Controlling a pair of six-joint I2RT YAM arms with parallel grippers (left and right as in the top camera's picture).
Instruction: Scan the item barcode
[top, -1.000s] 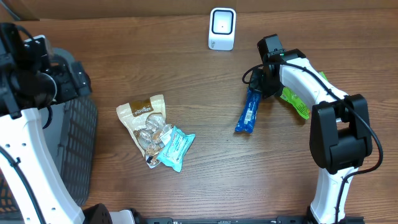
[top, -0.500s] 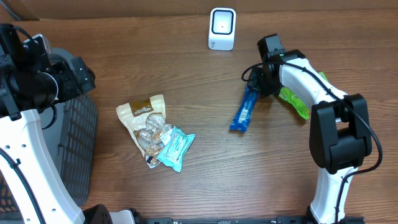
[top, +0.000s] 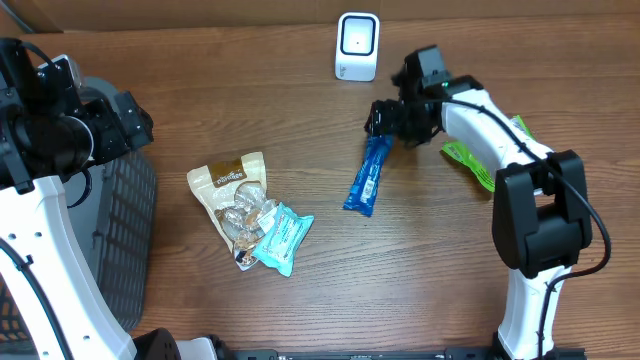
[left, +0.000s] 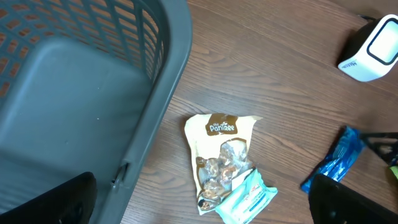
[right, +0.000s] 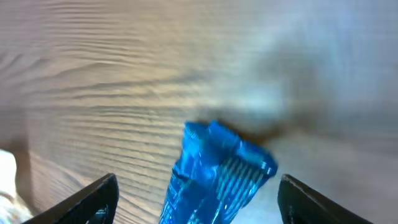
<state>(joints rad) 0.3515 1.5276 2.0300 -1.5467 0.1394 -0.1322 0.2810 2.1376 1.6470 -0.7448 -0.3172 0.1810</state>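
A blue packet (top: 364, 176) lies slanted on the wooden table, its upper end just below my right gripper (top: 386, 122). In the right wrist view the packet's crimped end (right: 219, 168) sits between the spread fingers (right: 93, 200), and neither finger touches it. My right gripper (right: 202, 208) is open. The white scanner (top: 357, 46) stands at the table's back edge, a short way up and left of that gripper. My left gripper (top: 133, 119) hovers open over the basket rim at the far left, and nothing lies between its fingers (left: 46, 199).
A grey mesh basket (top: 128, 215) fills the left side. A brown snack bag (top: 228, 188) and a teal wipes packet (top: 283, 238) overlap left of centre. A green packet (top: 470, 160) lies under the right arm. The left wrist view shows the scanner (left: 372, 42) at its top right.
My right gripper has opened and let go of the blue packet. Arm and packet shifted left, and the packet now lies further left on the table. The left arm barely moved.
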